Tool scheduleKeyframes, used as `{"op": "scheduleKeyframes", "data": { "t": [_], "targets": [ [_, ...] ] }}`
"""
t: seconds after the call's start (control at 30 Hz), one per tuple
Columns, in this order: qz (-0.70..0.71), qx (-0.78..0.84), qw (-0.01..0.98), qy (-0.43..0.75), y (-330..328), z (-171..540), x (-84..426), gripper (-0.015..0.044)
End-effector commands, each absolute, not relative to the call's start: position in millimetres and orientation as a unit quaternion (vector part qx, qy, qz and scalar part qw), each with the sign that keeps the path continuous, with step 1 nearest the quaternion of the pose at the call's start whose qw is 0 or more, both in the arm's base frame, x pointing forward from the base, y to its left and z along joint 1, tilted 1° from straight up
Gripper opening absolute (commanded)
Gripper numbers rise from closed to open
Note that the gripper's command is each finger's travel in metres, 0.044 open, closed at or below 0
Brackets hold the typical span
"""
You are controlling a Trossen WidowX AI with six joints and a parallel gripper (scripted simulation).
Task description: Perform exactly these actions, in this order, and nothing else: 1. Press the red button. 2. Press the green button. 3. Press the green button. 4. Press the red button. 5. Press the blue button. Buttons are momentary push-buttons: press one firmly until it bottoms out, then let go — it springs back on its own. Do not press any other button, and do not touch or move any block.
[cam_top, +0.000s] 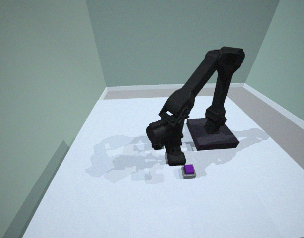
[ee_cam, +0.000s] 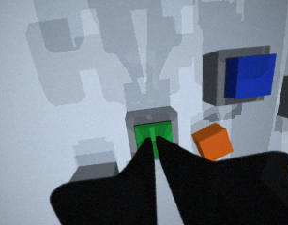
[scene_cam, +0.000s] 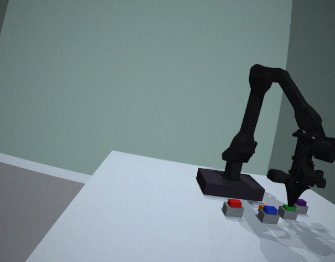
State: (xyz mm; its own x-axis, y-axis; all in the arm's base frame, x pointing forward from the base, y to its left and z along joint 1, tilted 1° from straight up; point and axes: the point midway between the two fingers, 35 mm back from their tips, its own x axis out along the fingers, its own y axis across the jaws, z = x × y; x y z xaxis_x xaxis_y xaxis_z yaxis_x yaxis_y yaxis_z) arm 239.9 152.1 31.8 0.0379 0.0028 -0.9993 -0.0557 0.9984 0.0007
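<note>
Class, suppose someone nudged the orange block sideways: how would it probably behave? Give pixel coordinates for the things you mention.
The orange block (scene_cam: pixel 262 207) (ee_cam: pixel 213 142) would probably slide rather than roll, since its sides look flat and its edges straight. Its solid, boxy shape suggests it would stay stiff, not bend.

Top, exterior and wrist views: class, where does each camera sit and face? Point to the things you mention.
Top: above the table's front, facing the arm's base (cam_top: pixel 215 142) (scene_cam: pixel 232 189); whole arm visible.
Exterior: off to one side, looking across the table; whole arm visible.
Wrist: behind the claw (cam_top: pixel 176 163) (scene_cam: pixel 291 205) (ee_cam: pixel 153 141), facing down; only claw fingers visible.
Exterior and wrist share the green button (scene_cam: pixel 288 208) (ee_cam: pixel 147 132).
</note>
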Motion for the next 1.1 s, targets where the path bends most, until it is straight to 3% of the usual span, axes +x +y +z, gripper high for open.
{"op": "scheduleKeyframes", "data": {
  "t": [0.0, 0.87, 1.07],
  "targets": [
    [0.018, -0.019, 0.718, 0.695, 151.0, 30.4, 238.4, 0.002],
    [0.018, -0.019, 0.718, 0.695, 149.1, 125.1, 236.7, 0.002],
    [0.016, -0.021, 0.719, 0.695, 80.7, 126.1, 261.9, 0.002]
  ]
}}
